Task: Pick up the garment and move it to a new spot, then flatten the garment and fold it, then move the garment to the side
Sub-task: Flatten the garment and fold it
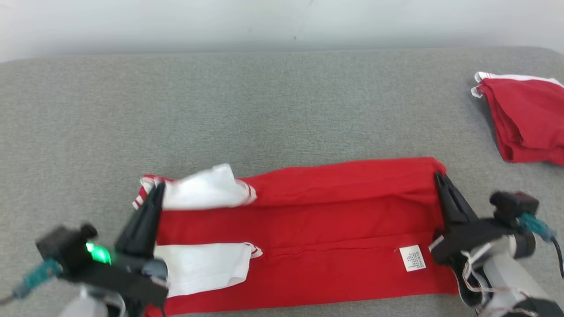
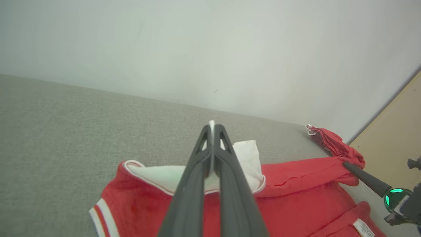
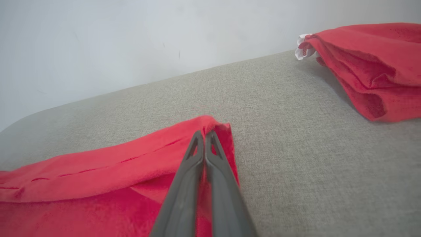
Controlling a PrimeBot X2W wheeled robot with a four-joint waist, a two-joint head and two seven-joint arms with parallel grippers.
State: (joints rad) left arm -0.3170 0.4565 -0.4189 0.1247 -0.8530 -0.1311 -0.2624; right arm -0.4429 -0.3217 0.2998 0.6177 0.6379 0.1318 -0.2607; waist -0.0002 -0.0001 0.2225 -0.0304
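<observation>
Item: one red garment (image 1: 330,220) with white sleeves, lying lengthwise across the near half of the grey surface (image 1: 264,110), its far long edge turned over toward the middle. Upper white sleeve (image 1: 202,189): rumpled, at the garment's end nearer the surface's left side; a second white sleeve (image 1: 202,264) lies flatter, closer to the surface's near edge. Label (image 1: 412,257): white, printed (text too small to read), showing toward the surface's right side. Left gripper (image 1: 157,189): fingers pressed together, pinching the edge of the upper white sleeve, with a sliver of white cloth showing between the tips. Right gripper (image 1: 438,176): fingers pressed together on the garment's far red corner, cloth caught between them. Folded red pile (image 1: 528,119): trimmed in white, at the surface's far right corner, well apart from the garment. Wall (image 1: 264,22): pale, behind the surface's far edge.
</observation>
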